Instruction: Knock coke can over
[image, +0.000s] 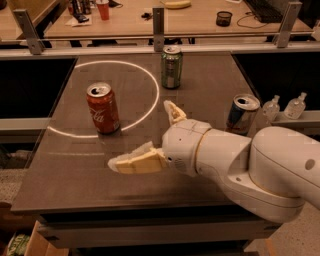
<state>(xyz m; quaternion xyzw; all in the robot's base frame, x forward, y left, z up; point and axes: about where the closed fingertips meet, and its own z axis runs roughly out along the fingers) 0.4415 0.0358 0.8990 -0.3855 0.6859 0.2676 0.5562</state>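
The red aluminium coke can (103, 108) stands upright on the left, just inside the near arc of a white ring (158, 90); the white two-finger gripper (140, 135) hovers at its near right, fingers spread wide and empty, probably set for a sideways swipe; the dark tabletop (75, 185) also bears a green can (171, 66) and a blue-and-silver can (242, 114); a cluttered wooden desk (135, 20) lies beyond.

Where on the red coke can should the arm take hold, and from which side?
Grip the coke can around its mid-body, across the curved sides. It stands upright, so probably come in level from the right of the view, where the open tool hovers above the table with bare surface between them.
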